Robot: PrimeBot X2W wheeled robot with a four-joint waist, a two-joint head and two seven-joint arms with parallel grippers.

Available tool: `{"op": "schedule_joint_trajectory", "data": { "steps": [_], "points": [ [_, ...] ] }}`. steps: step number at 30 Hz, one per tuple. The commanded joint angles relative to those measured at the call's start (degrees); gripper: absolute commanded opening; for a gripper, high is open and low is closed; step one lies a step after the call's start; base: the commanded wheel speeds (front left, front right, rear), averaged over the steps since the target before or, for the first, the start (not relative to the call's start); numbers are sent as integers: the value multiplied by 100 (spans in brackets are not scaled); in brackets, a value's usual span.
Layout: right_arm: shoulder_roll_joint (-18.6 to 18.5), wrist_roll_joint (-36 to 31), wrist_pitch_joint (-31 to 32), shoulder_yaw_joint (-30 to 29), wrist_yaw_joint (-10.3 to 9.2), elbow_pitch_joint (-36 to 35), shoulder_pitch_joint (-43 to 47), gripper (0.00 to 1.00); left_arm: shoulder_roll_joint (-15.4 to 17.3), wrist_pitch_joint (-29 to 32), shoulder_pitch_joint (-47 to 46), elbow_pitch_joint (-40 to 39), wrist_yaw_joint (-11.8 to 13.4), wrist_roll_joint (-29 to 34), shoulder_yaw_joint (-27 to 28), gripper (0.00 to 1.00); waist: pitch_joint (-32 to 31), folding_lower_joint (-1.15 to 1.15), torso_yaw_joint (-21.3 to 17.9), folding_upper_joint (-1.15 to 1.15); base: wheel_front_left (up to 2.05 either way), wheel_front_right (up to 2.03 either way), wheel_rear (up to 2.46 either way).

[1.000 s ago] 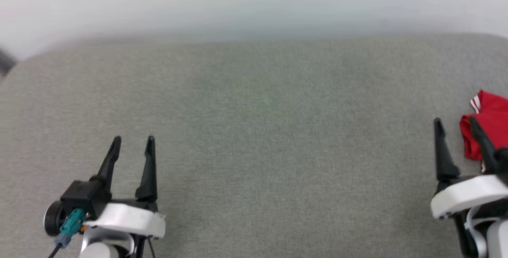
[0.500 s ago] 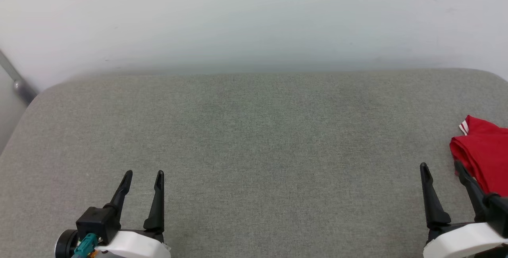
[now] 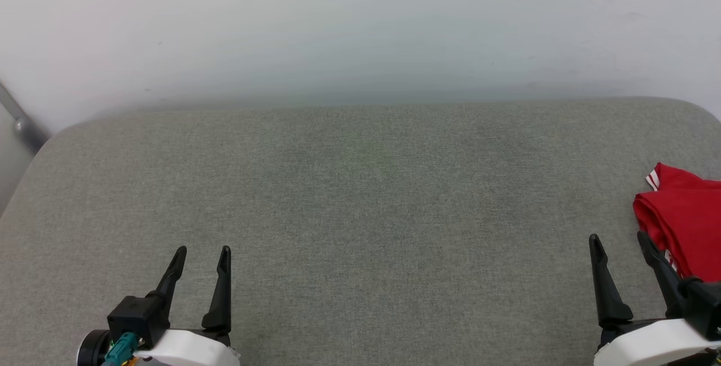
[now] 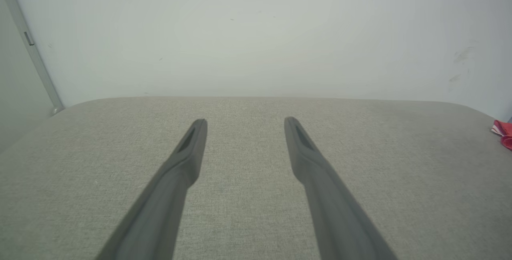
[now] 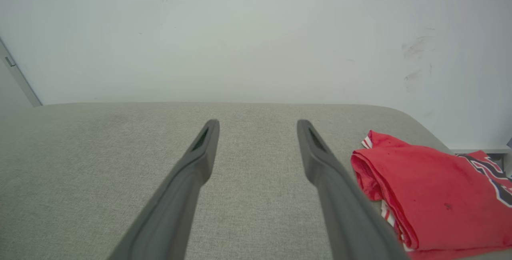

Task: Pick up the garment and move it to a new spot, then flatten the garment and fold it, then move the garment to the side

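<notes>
Two grippers hover well above a wide grey fabric-covered cushion (image 3: 360, 186) that backs onto a plain pale wall (image 3: 360, 28). The left gripper (image 3: 203, 249) has its two long dark fingers spread apart with nothing between them. The right gripper (image 3: 617, 236) is just as wide open and just as empty.

The garment (image 3: 684, 225), a red T-shirt bundled into layered folds, lies at the cushion's far right edge. It sits just beside the right gripper's outer finger, on its right, and well apart from the left gripper across bare cushion. The right arm is plainly the nearer one, so any reach should be a short sideways shift to the right, not a push forward.

In the right wrist view the garment's (image 5: 424, 188) folded edge runs roughly alongside the fingers, which suggests its long axis points away from the robot, though the frame cuts off its full extent.

That view also adds the stacked layers, the red-and-white stripe trim (image 5: 366, 143) at the far corner and the black-and-white lettering (image 5: 490, 172) farther right. The head view crops the garment at its right border. The left wrist view catches it as a small red sliver (image 4: 503, 132) at the far right, past its own open, empty fingers.
</notes>
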Motion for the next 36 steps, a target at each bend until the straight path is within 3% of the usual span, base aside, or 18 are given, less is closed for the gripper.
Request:
{"op": "schedule_joint_trajectory", "data": {
  "steps": [1, 4, 5, 8, 36],
  "points": [
    [28, -2, -20, 6, -5, -11, 18, 100, 34, -26, -5, 10, 6, 3, 12, 100, -4, 1, 1, 0, 0, 0, 0],
    [39, -6, -42, 17, -5, 1, 36, 100, 49, -25, -10, 17, 10, -3, 17, 100, -10, 1, 4, 0, 0, 0, 0],
    [12, -5, -13, 13, 0, 4, -1, 0, 21, -7, -1, 11, 0, -3, 8, 0, -10, 1, 3, 0, 0, 0, 0],
    [16, 40, -11, 23, 1, 145, 8, 0, -53, 9, 26, 128, -9, -57, -12, 0, -11, 1, 4, 0, 0, 0, 0],
    [-34, 3096, 103, 33, 0, 916, -495, 0, -483, 728, -260, 341, -380, -2448, 619, 0, 11, 1, 21, 0, 0, 0, 0]
  ]
}}
